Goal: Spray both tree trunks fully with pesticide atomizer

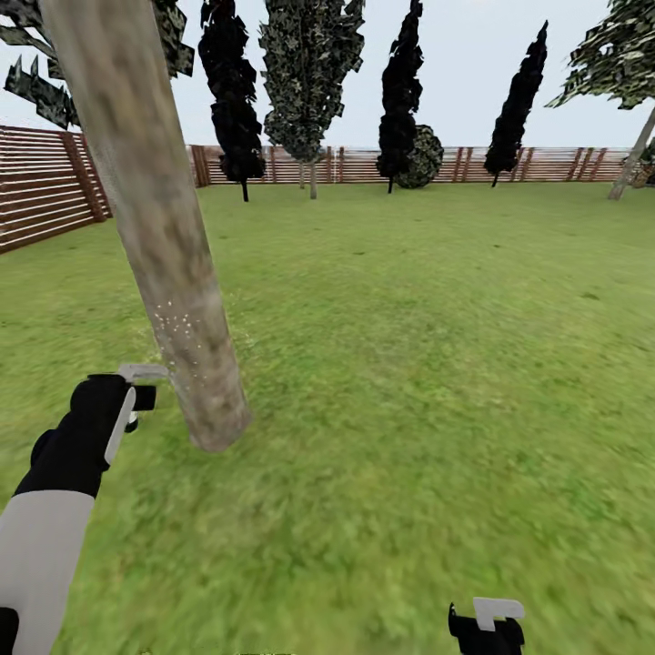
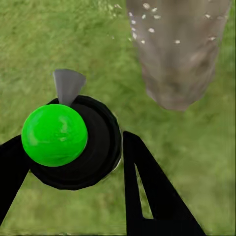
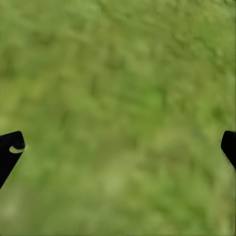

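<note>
A thick, pale mottled tree trunk (image 1: 155, 209) leans up from the lawn at the left; small white specks (image 1: 177, 323) dot its lower part. My left gripper (image 1: 118, 405) is shut on the pesticide atomizer (image 1: 142, 373), just left of the trunk's base. In the left wrist view the atomizer (image 2: 73, 142) has a round black body, a bright green cap and a grey nozzle pointing up, left of the speckled trunk (image 2: 182, 49). A second pale-trunked tree (image 1: 634, 159) leans at the far right by the fence. My right gripper (image 1: 487, 628) hangs low at the right, open over bare grass (image 3: 118, 147).
A brown slatted fence (image 1: 45, 186) bounds the lawn on the left and along the back. Several dark, thin-trunked trees (image 1: 232, 100) and a round bush (image 1: 420, 156) stand before the far fence. Open grass (image 1: 428, 364) spreads to the right of the trunk.
</note>
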Robot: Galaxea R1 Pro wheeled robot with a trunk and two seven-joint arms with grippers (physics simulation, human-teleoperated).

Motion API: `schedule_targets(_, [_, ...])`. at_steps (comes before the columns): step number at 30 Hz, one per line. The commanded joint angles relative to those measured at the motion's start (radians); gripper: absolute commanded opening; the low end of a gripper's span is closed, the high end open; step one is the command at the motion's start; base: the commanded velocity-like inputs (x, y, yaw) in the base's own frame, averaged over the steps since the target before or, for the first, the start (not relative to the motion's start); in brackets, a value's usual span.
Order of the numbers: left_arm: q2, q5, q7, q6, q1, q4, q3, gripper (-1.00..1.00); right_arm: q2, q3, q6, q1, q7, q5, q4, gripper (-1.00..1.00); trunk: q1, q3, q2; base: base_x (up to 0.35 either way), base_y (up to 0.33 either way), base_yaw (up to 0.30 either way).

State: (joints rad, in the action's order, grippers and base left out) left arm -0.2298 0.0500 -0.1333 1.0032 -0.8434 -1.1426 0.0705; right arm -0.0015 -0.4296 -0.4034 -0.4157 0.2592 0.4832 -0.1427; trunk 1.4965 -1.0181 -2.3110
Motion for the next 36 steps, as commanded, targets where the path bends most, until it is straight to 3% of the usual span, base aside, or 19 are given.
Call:
schedule_targets(1, [-0.016,-0.013,-0.001,-0.003,0.001,0.014,-0.001,-1.00,0.000,0.000,0.000,0.000,0.000,0.000,0.000,1.00,0.000,0.000,0.000,0.000,-0.273,0.278])
schedule_targets(3, [-0.014,-0.016,-0.005,-0.008,0.001,0.072,-0.007,-1.00,0.000,-0.001,0.000,0.000,0.000,0.000,0.000,1.00,0.000,0.000,0.000,0.000,-0.273,0.206])
schedule_targets(4, [0.012,-0.014,-0.006,-0.010,0.001,0.105,-0.009,-1.00,0.000,-0.001,0.000,0.000,0.000,0.000,0.000,1.00,0.000,0.000,0.000,0.000,-0.273,0.039])
schedule_targets(5, [0.029,-0.013,-0.006,-0.010,0.001,0.115,-0.009,-1.00,0.000,-0.001,0.000,0.000,0.000,0.000,0.000,1.00,0.000,0.000,0.000,0.000,-0.273,0.013])
schedule_targets(10, [0.056,-0.014,-0.006,-0.015,0.001,0.118,-0.009,-1.00,-0.002,-0.001,0.000,0.000,0.000,0.000,0.000,1.00,0.000,0.000,0.000,0.000,-0.273,0.002])
schedule_targets(13, [0.051,-0.012,-0.006,-0.015,0.001,0.118,-0.009,-1.00,-0.002,-0.001,0.000,0.000,0.000,0.000,0.000,1.00,0.000,0.000,0.000,0.000,-0.273,0.000])
schedule_targets(15, [0.034,-0.010,-0.010,-0.015,0.001,0.119,-0.003,-1.00,-0.002,-0.001,0.000,0.000,0.000,0.000,0.000,1.00,0.000,0.000,0.000,0.000,-0.273,0.000])
schedule_targets(18, [0.016,-0.011,-0.057,-0.015,0.002,0.123,-0.003,-1.00,-0.002,-0.001,0.000,0.000,0.000,0.000,0.000,1.00,0.000,0.000,0.000,0.000,-0.273,0.000])
schedule_targets(21, [0.028,-0.015,-0.073,-0.016,0.003,0.132,-0.010,-1.00,-0.002,-0.001,0.000,0.000,0.000,0.000,0.000,1.00,0.000,0.000,0.000,0.000,-0.273,0.000])
schedule_targets(25, [0.064,-0.017,-0.074,-0.026,0.003,0.133,-0.011,-1.00,0.000,0.000,0.000,0.000,0.000,0.000,0.000,1.00,0.000,0.000,0.000,0.000,-0.273,0.001])
schedule_targets(29, [0.062,-0.014,-0.074,-0.026,0.003,0.132,-0.012,-1.00,0.000,-0.001,0.000,0.000,0.000,0.000,0.000,1.00,0.000,0.000,0.000,0.000,-0.273,0.180])
schedule_targets(36, [0.035,-0.011,-0.074,-0.026,0.002,0.132,-0.004,-1.00,0.000,0.000,0.000,0.000,0.000,0.000,0.000,1.00,0.000,0.000,0.000,0.063,-0.260,0.275])
